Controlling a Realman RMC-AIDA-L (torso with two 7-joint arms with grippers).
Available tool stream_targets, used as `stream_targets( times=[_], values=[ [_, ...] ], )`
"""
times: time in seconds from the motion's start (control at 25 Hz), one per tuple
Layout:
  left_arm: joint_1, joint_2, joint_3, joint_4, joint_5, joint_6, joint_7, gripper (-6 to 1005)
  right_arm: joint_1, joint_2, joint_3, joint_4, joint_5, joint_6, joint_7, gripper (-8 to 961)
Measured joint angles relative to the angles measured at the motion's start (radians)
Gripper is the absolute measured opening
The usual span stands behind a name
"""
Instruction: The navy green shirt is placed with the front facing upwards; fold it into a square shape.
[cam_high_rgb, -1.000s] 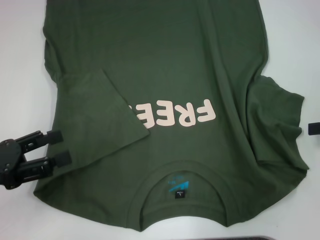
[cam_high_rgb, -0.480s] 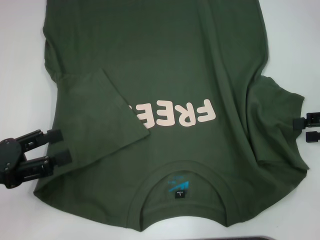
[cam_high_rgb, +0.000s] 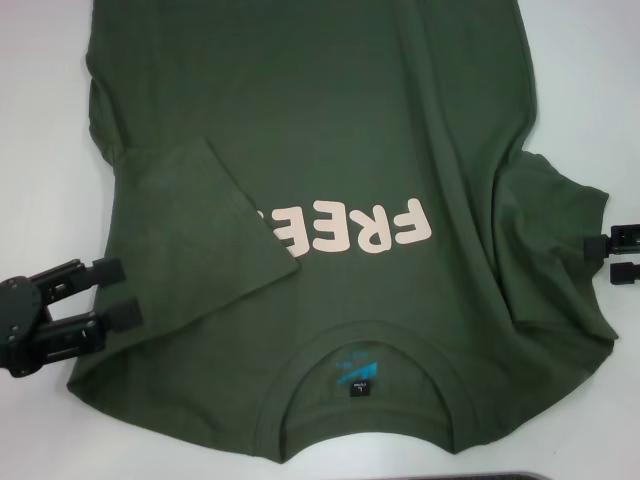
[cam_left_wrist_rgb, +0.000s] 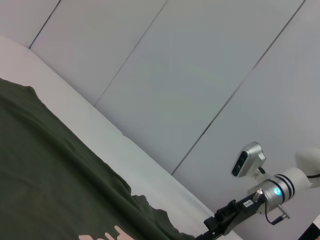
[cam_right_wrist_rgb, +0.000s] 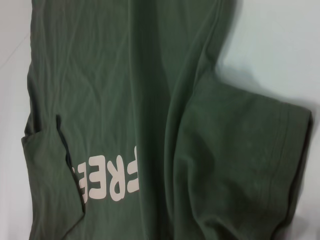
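Observation:
The navy green shirt (cam_high_rgb: 330, 120) lies flat, front up, on the white table (cam_high_rgb: 40, 150), its collar (cam_high_rgb: 360, 335) nearest me. Its left sleeve (cam_high_rgb: 200, 220) is folded inward over the end of the pink lettering (cam_high_rgb: 350, 228). The right sleeve (cam_high_rgb: 560, 240) lies spread out and wrinkled. My left gripper (cam_high_rgb: 132, 292) is open at the shirt's left edge, near the shoulder. My right gripper (cam_high_rgb: 598, 257) is open at the right sleeve's hem. The right wrist view shows the shirt (cam_right_wrist_rgb: 125, 75), lettering (cam_right_wrist_rgb: 107, 182) and right sleeve (cam_right_wrist_rgb: 240, 170). The left wrist view shows the shirt (cam_left_wrist_rgb: 45, 185) and the right gripper (cam_left_wrist_rgb: 215, 230) beyond it.
A teal and black neck label (cam_high_rgb: 357, 378) sits inside the collar. White table shows on both sides of the shirt. A dark strip (cam_high_rgb: 520, 476) runs along the near edge. Grey wall panels (cam_left_wrist_rgb: 175, 75) stand behind the table.
My right gripper has come in from the right edge to the right sleeve's hem, then held there. The left gripper and the shirt have barely moved.

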Motion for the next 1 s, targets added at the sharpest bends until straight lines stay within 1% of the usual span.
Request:
stream_targets(
  times=[0.64,1.0],
  values=[
    [0.006,-0.002,-0.014,0.0,0.003,-0.001,0.0,877,0.004,0.0,-0.004,0.021,0.003,0.028,-0.003,848],
    [0.008,-0.002,-0.014,0.0,0.003,-0.001,0.0,877,0.009,0.01,-0.004,0.029,0.004,0.049,-0.005,848]
  ],
)
